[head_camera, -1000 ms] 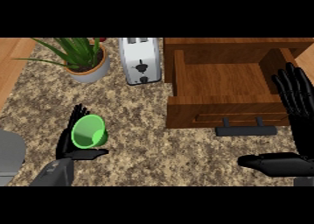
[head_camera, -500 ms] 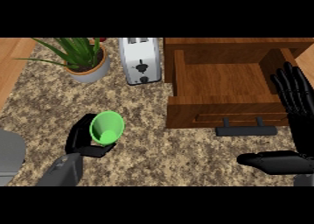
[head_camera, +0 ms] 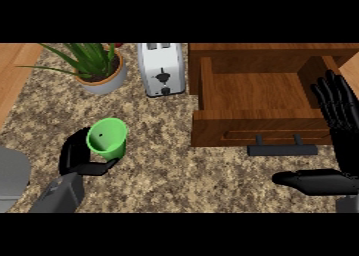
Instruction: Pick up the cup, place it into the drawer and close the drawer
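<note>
Counter (head_camera: 211, 185): speckled granite top, under both my hands and everything listed below.
Drawer (head_camera: 259, 92): wooden, pulled open, lying ahead and to the right of my left fingers and just left of my right fingers. Inside shows only bare wood; nothing in it yet. Its black handle (head_camera: 281, 149) sits on the front face, nearest my right thumb.
Toaster (head_camera: 162, 67): white and silver, standing just left of the drawer, well ahead of my left fingers.
Potted plant (head_camera: 97, 67): green leaves in a grey pot, ahead of my left fingers, left of the toaster.
Grey object (head_camera: 6, 175): at the left edge, beside my left forearm; I cannot tell what it is.
Right hand (head_camera: 341, 130): fingers straight and spread, pointing up beside the drawer's right wall, thumb stretched out to the left; resting, holding nothing.
Left hand (head_camera: 82, 157): fingers and thumb curled round the cup, carrying it.
Cup (head_camera: 108, 137): green, in my left hand, tilted so its open mouth faces up and towards me, long axis leaning away from the palm. Nothing shows inside it.
Key relation: the drawer opening lies up and to the right of my cup-holding fingers, well apart; I judge the left hand must carry across to it.
</note>
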Robot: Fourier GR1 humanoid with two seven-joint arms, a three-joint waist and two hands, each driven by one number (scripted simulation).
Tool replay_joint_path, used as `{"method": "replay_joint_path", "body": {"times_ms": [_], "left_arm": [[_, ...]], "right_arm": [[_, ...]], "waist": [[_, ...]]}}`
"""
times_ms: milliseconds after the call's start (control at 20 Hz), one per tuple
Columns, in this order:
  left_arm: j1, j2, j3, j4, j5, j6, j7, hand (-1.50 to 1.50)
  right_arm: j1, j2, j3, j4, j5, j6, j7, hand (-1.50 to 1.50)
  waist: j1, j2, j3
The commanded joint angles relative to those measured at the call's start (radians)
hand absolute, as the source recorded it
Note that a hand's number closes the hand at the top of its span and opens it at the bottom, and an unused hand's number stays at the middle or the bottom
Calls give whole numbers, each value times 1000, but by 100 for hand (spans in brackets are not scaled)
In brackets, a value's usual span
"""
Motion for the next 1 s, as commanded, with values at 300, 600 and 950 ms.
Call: {"method": "replay_joint_path", "body": {"times_ms": [300,600,950], "left_arm": [[-28,38,32,-90,53,-106,-126,150],[-126,-64,-49,-261,39,1,38,150],[-202,-101,-120,-545,41,159,290,150]], "right_arm": [[29,8,13,-93,-4,-10,65,-150],[36,-19,-41,-33,-30,14,13,-150],[30,-4,-20,-56,-4,-11,57,-150]], "waist": [[0,-8,1],[15,-14,4],[24,-19,4]]}}
